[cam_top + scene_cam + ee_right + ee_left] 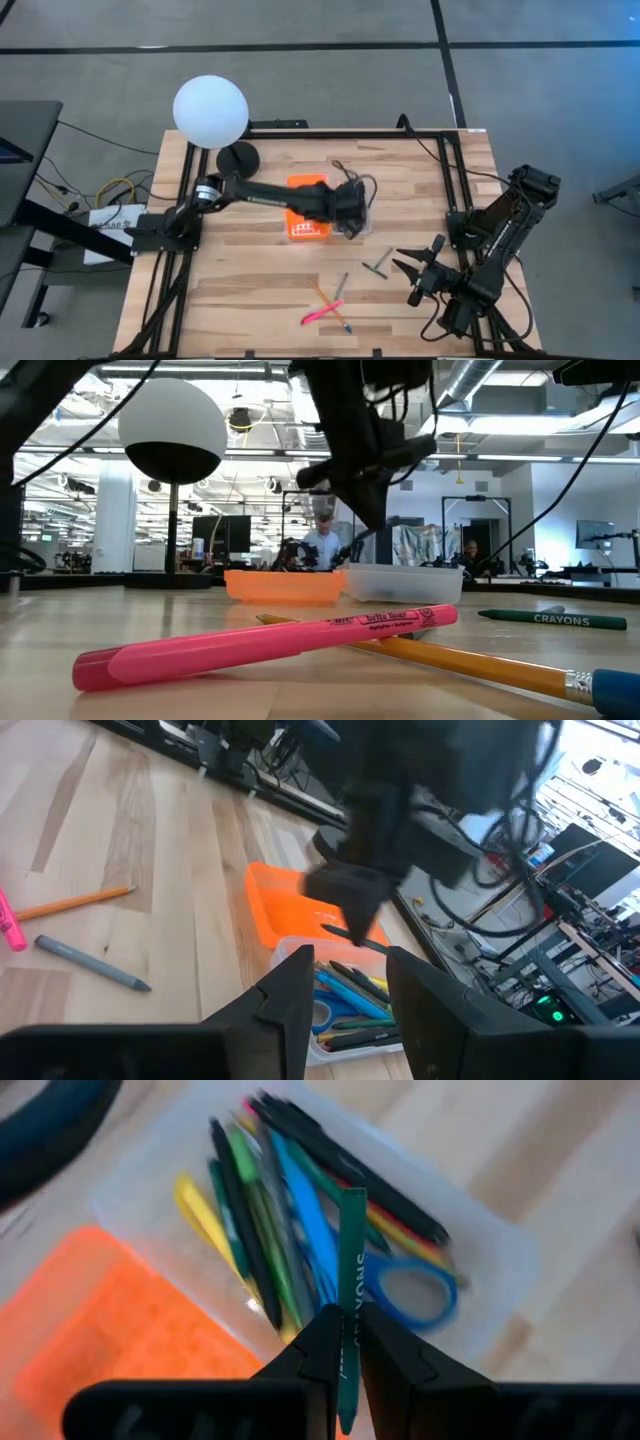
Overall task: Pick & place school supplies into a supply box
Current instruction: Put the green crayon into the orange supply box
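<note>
The left gripper [345, 1342] hangs over the clear tray [480, 1270] of the supply box [325, 212] at the middle of the wooden surface [250, 280], its fingers [312, 1348] pinched narrowly on a dark green crayon [350, 1280] held above the pens, markers and blue-handled scissors [410, 1285] already lying in the tray. The orange lid [110, 1320] lies open beside the tray. The right gripper [425, 272] waits near the surface's right edge, fingers parted and holding nothing. On the surface nearer the front lie a pink highlighter [322, 313], a yellow pencil [328, 302], a grey crayon [341, 284], another dark green crayon and a grey stick. A white globe lamp [210, 112] stands at the far left corner.
</note>
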Motion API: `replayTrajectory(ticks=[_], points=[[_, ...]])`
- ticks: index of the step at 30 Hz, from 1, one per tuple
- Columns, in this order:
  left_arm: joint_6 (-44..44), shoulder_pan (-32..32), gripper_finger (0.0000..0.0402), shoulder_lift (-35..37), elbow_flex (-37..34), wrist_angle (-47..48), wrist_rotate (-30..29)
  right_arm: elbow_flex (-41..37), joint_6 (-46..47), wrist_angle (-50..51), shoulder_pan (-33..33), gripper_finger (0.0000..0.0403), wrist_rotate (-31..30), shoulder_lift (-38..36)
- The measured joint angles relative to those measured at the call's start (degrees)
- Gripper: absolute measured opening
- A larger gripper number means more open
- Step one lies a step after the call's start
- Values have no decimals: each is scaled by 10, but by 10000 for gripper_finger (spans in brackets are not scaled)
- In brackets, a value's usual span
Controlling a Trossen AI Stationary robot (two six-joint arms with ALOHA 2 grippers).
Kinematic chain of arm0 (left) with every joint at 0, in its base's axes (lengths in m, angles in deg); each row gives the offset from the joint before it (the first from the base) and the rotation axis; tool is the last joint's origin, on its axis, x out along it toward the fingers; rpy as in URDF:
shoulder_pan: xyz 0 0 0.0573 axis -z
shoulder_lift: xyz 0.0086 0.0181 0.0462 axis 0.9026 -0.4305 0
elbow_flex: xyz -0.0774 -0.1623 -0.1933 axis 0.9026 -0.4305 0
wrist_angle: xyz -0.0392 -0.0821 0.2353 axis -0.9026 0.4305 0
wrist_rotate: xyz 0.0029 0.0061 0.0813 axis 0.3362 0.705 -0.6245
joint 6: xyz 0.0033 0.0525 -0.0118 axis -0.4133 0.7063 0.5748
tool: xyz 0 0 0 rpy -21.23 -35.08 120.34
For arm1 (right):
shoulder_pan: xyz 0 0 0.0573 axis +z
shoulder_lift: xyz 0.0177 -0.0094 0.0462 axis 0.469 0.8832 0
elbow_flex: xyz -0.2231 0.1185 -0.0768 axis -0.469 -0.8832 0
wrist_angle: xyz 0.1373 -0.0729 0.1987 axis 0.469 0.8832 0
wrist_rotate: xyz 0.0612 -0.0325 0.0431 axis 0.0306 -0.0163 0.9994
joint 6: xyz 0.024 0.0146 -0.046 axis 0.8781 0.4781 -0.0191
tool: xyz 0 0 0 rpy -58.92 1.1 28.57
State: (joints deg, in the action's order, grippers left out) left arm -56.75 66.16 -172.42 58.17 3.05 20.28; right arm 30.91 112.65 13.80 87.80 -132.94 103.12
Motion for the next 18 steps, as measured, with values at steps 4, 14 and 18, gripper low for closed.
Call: replayTrajectory(ticks=[4,14,18], points=[[1,-36,22,-2,0,-28,9,0,0,0,0,120,0,0],[-13,-86,31,-22,1,-61,38,0,0,-1,0,120,31,0],[-15,-89,49,-29,0,-57,36,0,0,-3,0,120,31,0]])
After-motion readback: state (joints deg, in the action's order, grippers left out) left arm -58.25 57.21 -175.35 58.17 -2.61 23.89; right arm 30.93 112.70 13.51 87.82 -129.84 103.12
